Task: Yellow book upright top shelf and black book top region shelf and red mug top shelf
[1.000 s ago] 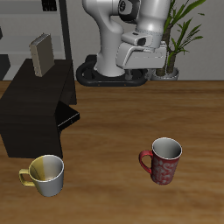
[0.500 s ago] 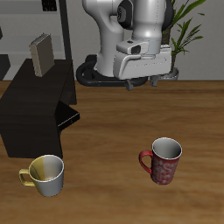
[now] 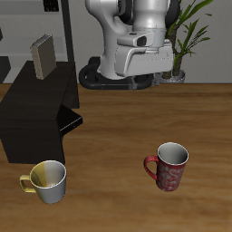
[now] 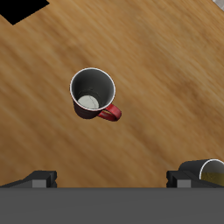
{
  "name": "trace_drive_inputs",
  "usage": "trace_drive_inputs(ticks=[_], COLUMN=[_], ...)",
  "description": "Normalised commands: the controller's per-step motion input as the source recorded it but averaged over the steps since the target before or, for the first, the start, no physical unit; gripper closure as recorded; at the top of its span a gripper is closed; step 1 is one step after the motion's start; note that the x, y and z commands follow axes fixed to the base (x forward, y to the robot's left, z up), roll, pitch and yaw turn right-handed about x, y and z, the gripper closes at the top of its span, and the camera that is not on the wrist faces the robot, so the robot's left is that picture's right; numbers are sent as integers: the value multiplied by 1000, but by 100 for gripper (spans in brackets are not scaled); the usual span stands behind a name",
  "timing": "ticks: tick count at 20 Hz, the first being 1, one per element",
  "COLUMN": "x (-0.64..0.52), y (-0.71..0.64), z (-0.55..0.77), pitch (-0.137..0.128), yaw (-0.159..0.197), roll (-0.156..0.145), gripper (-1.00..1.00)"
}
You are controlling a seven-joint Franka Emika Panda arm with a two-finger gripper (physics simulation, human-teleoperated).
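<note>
Finding no readable text, labels, brands, numbers or signs in either view. Showing only a plain cover on the yellow book (image 3: 42, 55), bare dark panels on the shelf (image 3: 36, 109), a mottled pattern without lettering on the red mug (image 3: 168, 167), and nothing printed on the yellow-and-white mug (image 3: 48, 181).

The red mug (image 4: 94, 93) stands upright on the wooden table (image 4: 166, 79); its handle (image 4: 111, 113) points toward the gripper's fingers (image 4: 39, 178).
</note>
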Motion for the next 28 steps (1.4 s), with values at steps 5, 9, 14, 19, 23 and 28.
trace_drive_inputs(ticks=[5,9,14,19,23,28], x=[544,320,355,307,95,-55], y=[-125,281,177,167,372,421], z=[70,-117,-55,-105,26,-9], pitch=[-12,-17,-23,46,16,-27], yaw=[-13,79,73,105,-143,-7], roll=[-63,6,12,-98,228,113], gripper=[-100,-100,-100,-100,-100,-100])
